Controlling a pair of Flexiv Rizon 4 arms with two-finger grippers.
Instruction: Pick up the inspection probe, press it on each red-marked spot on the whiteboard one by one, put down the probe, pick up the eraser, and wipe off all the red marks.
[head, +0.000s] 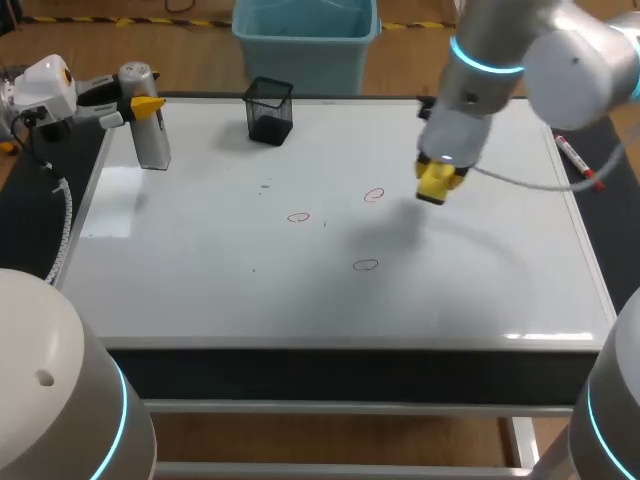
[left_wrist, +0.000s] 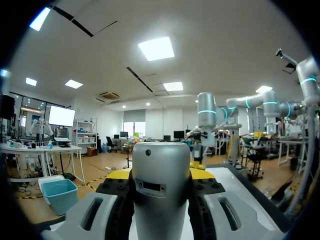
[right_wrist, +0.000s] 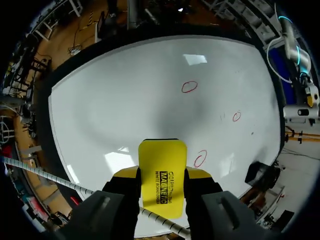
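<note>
The left pincer (head: 140, 103) is clenched on the probe (head: 150, 140), a silver cylinder held upright at the far left corner of the whiteboard (head: 200, 280). Whether the probe's lower end rests on the whiteboard cannot be told. In the left wrist view the probe (left_wrist: 161, 200) fills the gap of the left pincer (left_wrist: 160, 175), with a finger pressed against each of its sides.

The right pincer (head: 438, 185) grasps the yellow eraser (head: 434, 178) from two sides and holds it over the right half of the whiteboard, towards the far edge. A soft shadow lies on the whiteboard beside it, and no contact with the surface can be made out. In the right wrist view the eraser (right_wrist: 161, 160) sticks out ahead of the right pincer (right_wrist: 161, 176), over the bare whiteboard (right_wrist: 125, 100).

Three red marks, all small ovals, sit around the middle of the whiteboard. One red mark (head: 374, 195) is near the eraser, a second (head: 298, 216) lies further towards the whiteboard's left side, and a third (head: 366, 265) lies nearer its front edge. In the right wrist view one of them (right_wrist: 200, 158) is just beside the eraser's front corner.

A black mesh cup (head: 270, 110) stands at the far edge of the whiteboard. A red marker (head: 577, 162) lies on the dark desk (head: 30, 210) just off the whiteboard's right edge.
</note>
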